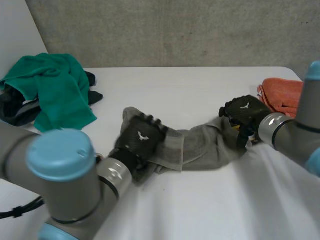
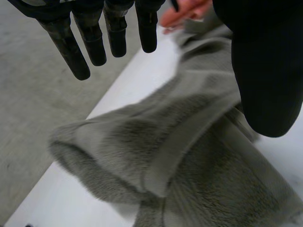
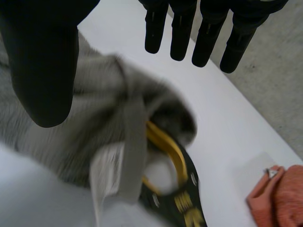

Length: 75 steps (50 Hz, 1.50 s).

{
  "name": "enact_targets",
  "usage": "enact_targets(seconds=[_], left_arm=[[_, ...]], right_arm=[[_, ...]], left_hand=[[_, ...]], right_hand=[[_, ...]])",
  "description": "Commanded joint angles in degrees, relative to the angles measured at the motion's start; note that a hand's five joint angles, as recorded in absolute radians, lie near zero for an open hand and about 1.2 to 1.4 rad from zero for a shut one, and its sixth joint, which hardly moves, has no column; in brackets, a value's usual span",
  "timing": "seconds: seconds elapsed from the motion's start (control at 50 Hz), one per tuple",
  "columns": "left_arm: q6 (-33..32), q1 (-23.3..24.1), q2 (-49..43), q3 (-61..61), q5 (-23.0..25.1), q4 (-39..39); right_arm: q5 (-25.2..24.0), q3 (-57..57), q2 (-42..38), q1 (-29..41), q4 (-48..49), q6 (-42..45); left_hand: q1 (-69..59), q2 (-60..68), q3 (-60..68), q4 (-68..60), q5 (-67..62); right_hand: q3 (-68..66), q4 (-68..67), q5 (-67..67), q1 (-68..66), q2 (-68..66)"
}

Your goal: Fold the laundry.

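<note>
At the worktop's [image 1: 200,85] left edge a heap of green cloth [image 1: 52,87] lies over a dark garment [image 1: 15,107]. The grey towel [image 1: 205,150] stretches rumpled across the middle. The left robot hand [image 1: 140,136] moves above the towel's left end, its fingers [image 2: 71,47] straight and gripping nothing (the towel lies beneath the palm). The right robot hand [image 1: 245,112] is at the towel's right end, fingers [image 3: 208,40] likewise straight, holding nothing; a black-and-yellow object [image 3: 180,194] shows under the cloth there. An orange cloth [image 1: 282,95] lies at the right edge.
</note>
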State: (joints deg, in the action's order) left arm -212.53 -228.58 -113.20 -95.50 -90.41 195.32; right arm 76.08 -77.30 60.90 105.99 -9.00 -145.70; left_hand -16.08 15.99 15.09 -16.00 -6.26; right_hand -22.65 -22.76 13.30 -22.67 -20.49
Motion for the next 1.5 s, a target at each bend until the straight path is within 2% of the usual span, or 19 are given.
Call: enact_targets(seconds=[0.02, 0.16, 0.32, 0.4, 0.54, 0.7, 0.8, 0.9, 1.02, 1.16, 1.2, 1.24, 1.26, 1.28, 1.32, 1.34, 1.4, 1.42, 1.5], left_arm=[[-6.7, -0.3, -7.6, 3.0, -1.2, 5.0], [-6.7, -2.1, -12.2, 6.6, -1.7, 7.1], [-6.7, -6.3, -12.1, 6.4, -2.5, 7.1], [-6.1, -7.4, -10.7, 6.6, -2.6, 7.3], [-4.3, -9.5, -3.4, 6.8, -2.8, 7.5], [2.4, -9.5, 9.3, 6.1, -2.2, 5.5], [2.8, -9.3, 16.6, 4.6, -1.5, 0.9], [2.9, -8.9, 21.8, 2.8, -0.6, -0.7], [2.9, -7.9, 27.9, 1.0, -0.6, -0.7], [2.7, -7.1, 31.3, 0.2, -0.5, -0.6], [2.7, -7.2, 31.7, 0.2, -0.4, -0.5], [2.7, -7.4, 31.7, 0.3, -0.5, -0.6], [2.7, -7.6, 31.7, 0.3, -0.4, -0.6], [2.7, -7.6, 31.7, 0.3, -0.4, -0.6], [2.7, -7.8, 31.6, 0.3, -0.4, -0.3], [2.7, -8.1, 31.5, 0.3, -0.3, -0.3], [2.7, -9.4, 31.5, 1.0, -0.4, 0.3], [2.8, -11.0, 31.1, 2.2, -0.3, 1.1], [3.5, -17.2, 28.5, 7.8, -0.3, 6.3]], right_arm=[[0.2, 0.7, -8.3, 0.1, 10.2, 0.6], [0.6, 2.6, -10.3, 0.9, 15.5, -0.4], [3.8, 2.3, -4.8, 1.1, 16.6, -2.6], [3.6, 2.5, -0.5, 0.9, 12.7, -1.8], [2.0, 4.6, 0.4, 0.5, 4.4, -2.0], [-5.1, 9.7, -0.3, 0.9, 3.5, -0.2], [-13.9, 17.8, -5.1, 1.2, 4.1, 1.4], [-20.1, 25.6, -11.8, 2.8, 4.2, 1.6], [-23.5, 35.6, -23.0, 10.0, 4.3, 1.7], [-23.9, 42.1, -32.9, 14.9, 4.0, 2.0], [-23.7, 43.9, -35.4, 15.4, 4.2, 3.3], [-23.1, 45.7, -36.5, 15.4, 4.2, 4.6], [-22.3, 47.7, -37.1, 15.4, 4.7, 5.9], [-21.4, 48.8, -37.1, 15.5, 5.3, 6.1], [-18.2, 50.3, -36.4, 15.6, 7.7, 6.3], [-13.4, 50.6, -34.4, 15.7, 11.0, 5.9], [-5.4, 49.5, -28.9, 14.7, 17.1, 4.3], [-1.2, 48.2, -25.0, 13.8, 21.3, 2.5], [6.0, 42.0, -14.8, 10.0, 31.2, -2.7]], left_hand=[[-9.2, 9.3, 10.2, -9.3, -9.0], [-26.9, 27.0, 27.9, -27.0, -26.7], [-63.8, 63.9, 64.8, -63.9, -63.7], [-63.9, 64.0, 64.9, -64.0, -63.7], [-63.9, 64.0, 64.9, -64.0, -63.7], [-63.9, 64.0, 64.9, -64.0, -63.7], [-63.9, 64.0, 64.9, -64.0, -63.7], [-63.9, 64.0, 64.9, -64.0, -63.7], [-63.9, 64.0, 64.9, -64.0, -63.7], [-63.9, 64.0, 64.9, -64.0, -63.7], [-63.9, 64.0, 64.9, -64.0, -63.7], [-63.9, 64.0, 64.9, -64.0, -63.7], [-63.9, 64.0, 64.9, -64.0, -63.7], [-63.9, 64.0, 64.9, -64.0, -63.7], [-63.9, 64.0, 64.9, -64.0, -63.7], [-63.9, 64.0, 64.9, -64.0, -63.7], [-63.9, 64.0, 64.9, -64.0, -63.7], [-63.9, 64.0, 64.9, -64.0, -63.7], [-63.9, 64.0, 64.9, -64.0, -63.7]], right_hand=[[-6.3, -6.2, 5.6, -6.2, -8.4], [-6.4, -6.3, 5.8, -6.4, -8.6], [-5.1, -5.0, 4.5, -5.1, -7.3], [-4.4, -4.3, 3.8, -4.4, -6.6], [-4.3, -4.1, 3.6, -4.2, -6.4], [-2.1, -2.0, 1.4, -2.0, -4.2], [-1.1, -1.0, 0.4, -1.0, -3.2], [-1.1, -1.0, 0.4, -1.0, -3.2], [-1.1, -1.0, 0.4, -1.0, -3.2], [-1.7, -1.6, 1.1, -1.7, -3.9], [-6.6, -6.5, 5.9, -6.6, -8.7], [-21.2, -21.0, 20.5, -21.1, -23.3], [-53.0, -52.9, 52.4, -53.0, -55.2], [-57.3, -57.2, 56.7, -57.3, -59.5], [-57.3, -57.2, 56.7, -57.3, -59.5], [-57.3, -57.2, 56.7, -57.3, -59.5], [-57.3, -57.2, 56.7, -57.3, -59.5], [-57.3, -57.2, 56.7, -57.3, -59.5], [-57.3, -57.2, 56.7, -57.3, -59.5]])
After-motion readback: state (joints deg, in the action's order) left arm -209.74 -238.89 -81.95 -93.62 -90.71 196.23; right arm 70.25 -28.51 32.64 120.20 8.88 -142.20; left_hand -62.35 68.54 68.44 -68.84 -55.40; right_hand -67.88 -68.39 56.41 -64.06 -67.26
